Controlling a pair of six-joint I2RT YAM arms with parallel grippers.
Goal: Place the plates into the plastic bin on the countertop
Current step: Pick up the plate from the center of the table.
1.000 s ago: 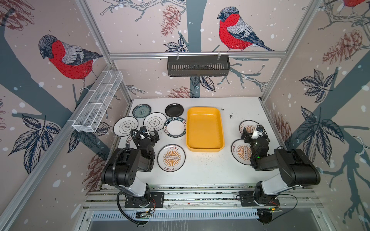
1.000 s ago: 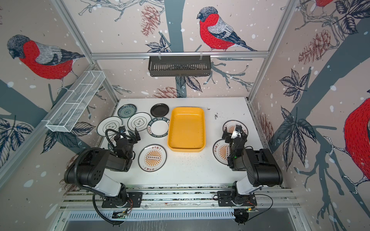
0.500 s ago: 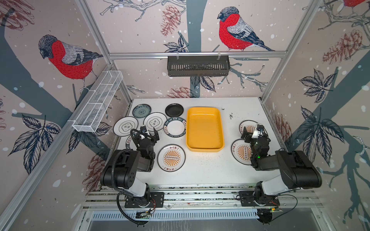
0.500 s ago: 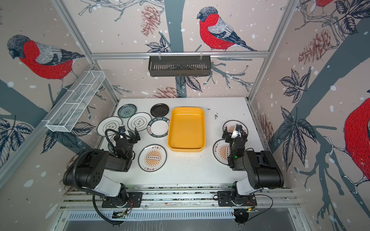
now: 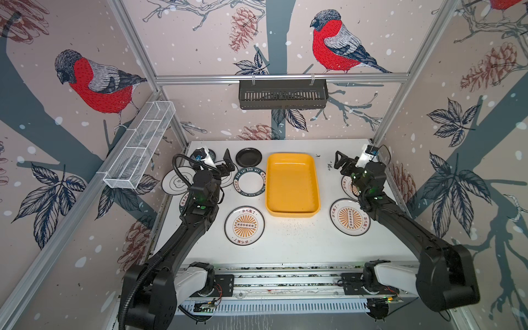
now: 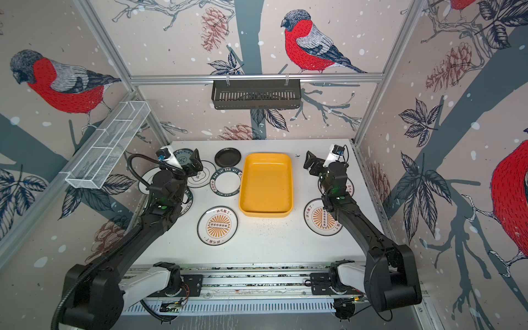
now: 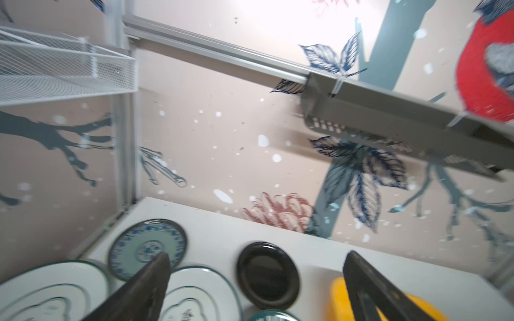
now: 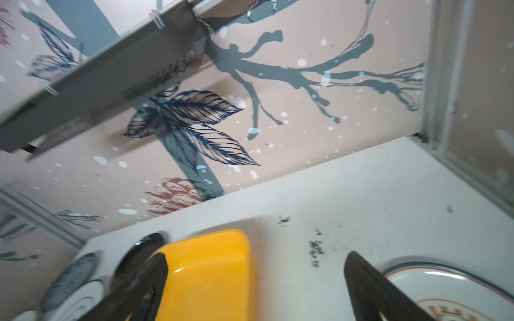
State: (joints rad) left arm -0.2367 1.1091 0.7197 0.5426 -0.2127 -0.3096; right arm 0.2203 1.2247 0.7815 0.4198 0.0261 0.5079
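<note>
Both grippers stood wide apart and held nothing. The left gripper (image 7: 254, 261) hung over the far-left cluster of plates, its dark fingers (image 7: 150, 280) spread. In the left wrist view, the small black plate (image 7: 268, 275) and the teal patterned plate (image 7: 147, 247) showed beyond the tips. The right gripper (image 8: 256, 264) hung over the far-right part of the countertop (image 5: 285, 245), right of the bin's far corner. Its fingers (image 8: 367, 289) were spread just as wide. No view showed either gripper touching a plate.

The plastic bin (image 5: 291, 185), a shallow yellow-orange tray with rounded corners, sat mid-table toward the far side. Every plate in view lay flat on the countertop outside it.

- **Left of the bin:** the lettered-rim plate (image 5: 250, 183) lay just beside the bin's left wall, with the black plate beyond it.
- **Near-left corner of the bin:** the near sunburst plate (image 5: 244, 225), white with orange rays, lay here.
- **Farther left:** two flower-outline plates (image 5: 174, 183) (image 6: 204, 178) lay partly under the left arm. A sliver of another dark-rimmed plate (image 6: 188, 201) showed beneath it.
- **Right of the bin:** the right sunburst plate (image 5: 350, 217) lay nearer. The far-right plate (image 8: 445, 286), also marked in orange, lay beyond it and was largely covered by the right wrist.
</note>
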